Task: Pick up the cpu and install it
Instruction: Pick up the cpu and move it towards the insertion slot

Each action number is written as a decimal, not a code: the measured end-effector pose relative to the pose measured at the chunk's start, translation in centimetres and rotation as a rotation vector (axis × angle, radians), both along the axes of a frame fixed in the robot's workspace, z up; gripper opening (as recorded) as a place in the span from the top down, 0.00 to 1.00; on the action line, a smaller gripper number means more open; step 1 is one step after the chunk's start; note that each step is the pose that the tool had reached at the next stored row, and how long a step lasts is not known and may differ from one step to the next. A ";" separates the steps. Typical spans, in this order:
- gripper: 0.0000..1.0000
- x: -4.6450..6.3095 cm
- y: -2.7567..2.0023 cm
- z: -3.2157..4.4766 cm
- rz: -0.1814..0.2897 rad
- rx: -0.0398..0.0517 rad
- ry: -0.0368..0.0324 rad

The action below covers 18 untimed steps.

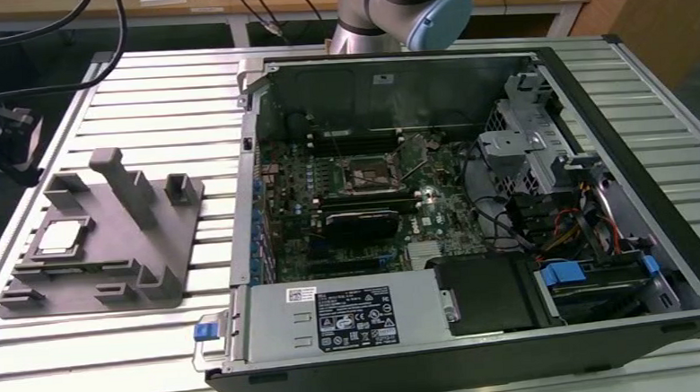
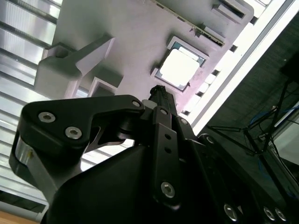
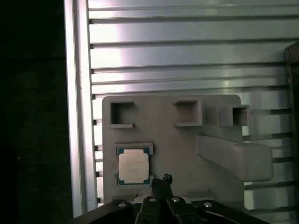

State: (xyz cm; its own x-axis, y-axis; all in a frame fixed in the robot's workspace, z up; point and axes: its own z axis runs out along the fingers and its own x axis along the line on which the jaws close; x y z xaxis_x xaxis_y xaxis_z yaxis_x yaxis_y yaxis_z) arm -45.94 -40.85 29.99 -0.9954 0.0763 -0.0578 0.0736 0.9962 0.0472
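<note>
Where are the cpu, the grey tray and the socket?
cpu (image 3: 133, 168), first wrist view, middle of its silver top.
grey tray (image 3: 173, 149), first wrist view, bare base beside the cpu.
socket (image 1: 370, 171), exterior view, middle of the black square inside the case.

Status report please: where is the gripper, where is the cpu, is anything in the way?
Gripper over tray, close to cpu, not touching. Cpu flat in tray recess, not yet picked. Nothing on top of cpu.

Cpu (image 2: 181, 68) is seen seated flat in a recess of the grey tray (image 2: 121, 28), silver top up. Gripper (image 2: 160, 91) is positioned close by it. Tray is carried on the slatted metal table (image 2: 23, 42).
</note>
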 end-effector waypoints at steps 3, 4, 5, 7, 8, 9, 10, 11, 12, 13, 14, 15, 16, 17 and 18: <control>0.89 0.0 -0.13 -0.20 0.000 -0.0001 0.0116; 0.89 0.0 -0.19 -0.26 0.000 -0.0002 0.0141; 0.89 0.0 -0.24 -0.34 0.000 -0.0002 0.0169; 0.89 0.0 -0.34 -0.55 0.000 -0.0002 0.0244; 0.89 0.0 -0.38 -0.65 0.000 -0.0001 0.0280; 0.89 0.0 -0.41 -0.76 0.000 -0.0001 0.0318; 0.89 0.0 -0.44 -0.88 0.000 -0.0002 0.0360; 0.89 0.0 -0.45 -1.00 0.000 -0.0002 0.0406; 0.89 0.0 -0.47 -1.11 0.000 -0.0002 0.0447; 0.89 0.0 -0.48 -1.19 0.000 -0.0002 0.0477; 0.89 0.0 -0.48 -1.20 0.000 -0.0009 0.0486; 0.89 0.0 -0.49 -1.20 0.000 -0.0020 0.0486; 0.89 0.0 -0.49 -1.20 0.000 -0.0027 0.0486; 0.89 0.0 -0.50 -1.21 0.000 -0.0035 0.0485; 0.89 0.0 -0.50 -1.25 0.000 -0.0035 0.0484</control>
State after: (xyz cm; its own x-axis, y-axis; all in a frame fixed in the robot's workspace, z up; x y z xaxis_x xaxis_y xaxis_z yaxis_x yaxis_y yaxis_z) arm -45.94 -41.34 28.74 -0.9970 0.0762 -0.0099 0.0757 0.9963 0.0401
